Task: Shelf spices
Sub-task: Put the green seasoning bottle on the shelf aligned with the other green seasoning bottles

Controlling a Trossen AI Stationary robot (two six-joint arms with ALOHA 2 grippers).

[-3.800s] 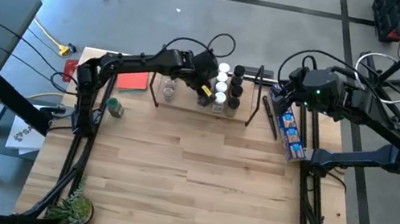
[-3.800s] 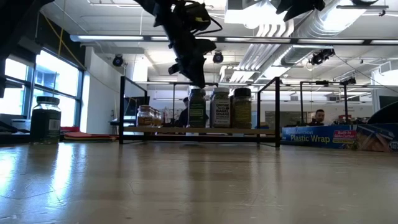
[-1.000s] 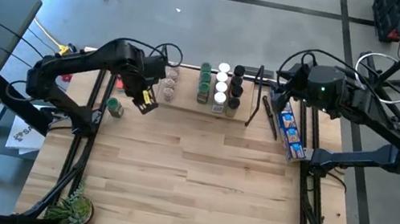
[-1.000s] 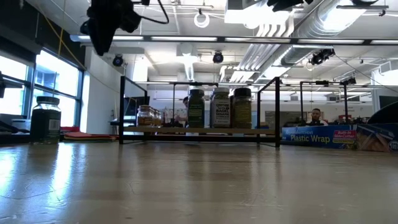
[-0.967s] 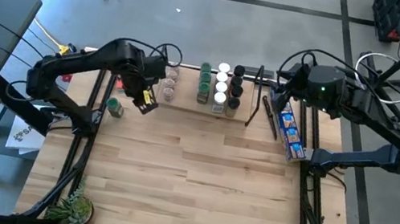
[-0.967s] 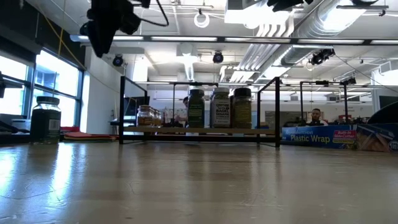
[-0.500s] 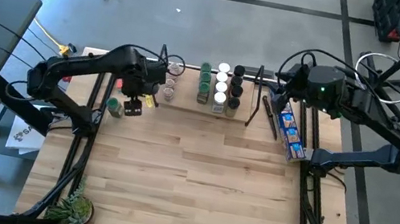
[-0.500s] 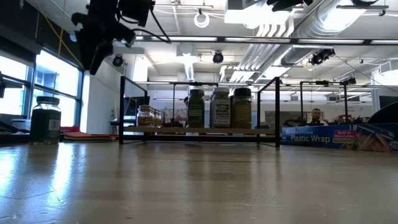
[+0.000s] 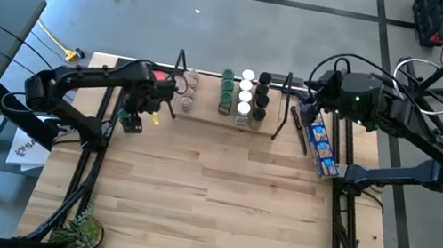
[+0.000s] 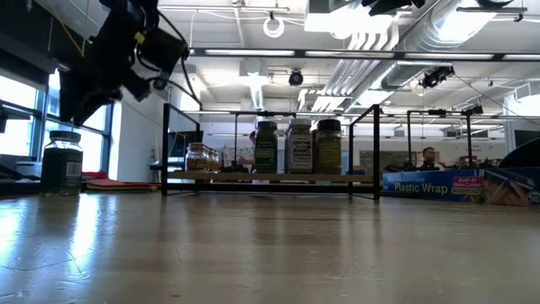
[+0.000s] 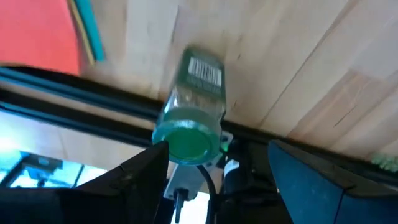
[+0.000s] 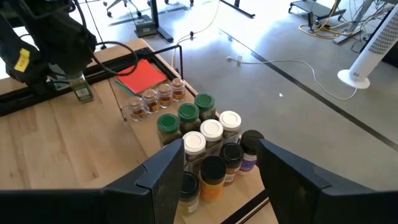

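One jar left off the shelf. Left gripper (image 9: 135, 115) sits right above it, fingers (image 11: 146, 177) spread wide either side of the green lid, nothing pinched yet. That green-lidded jar (image 9: 126, 119) stands upright near the table's (image 9: 217, 204) left edge, toward the far-left corner, just off the shelf's left end and beside the red card (image 9: 155, 74).

Shelf (image 9: 205, 112) runs along the far edge. On it: four small clear jars (image 9: 188, 90) near its left end, green-lidded ones (image 9: 226, 91) toward the middle, then white- and black-lidded jars (image 9: 252, 98) packed toward the right wire frame.

Right gripper (image 9: 313, 103) hangs idle just past the shelf's right end, over the blue packet (image 9: 321, 143), jaws apart, holding nothing.

Risks as I read it:
- jar is close to the table's left edge, so a finger clipping the lid on descent could tip it or push it off the side
- wrist view shows the jar slightly off-centre between the fingers, which makes a one-sided touch likely unless corrected
- a grip high on the lid may slip, better lower on the body
- carry path crosses the left wire frame (image 9: 177, 81) and the clear jars, so a low swing could knock them
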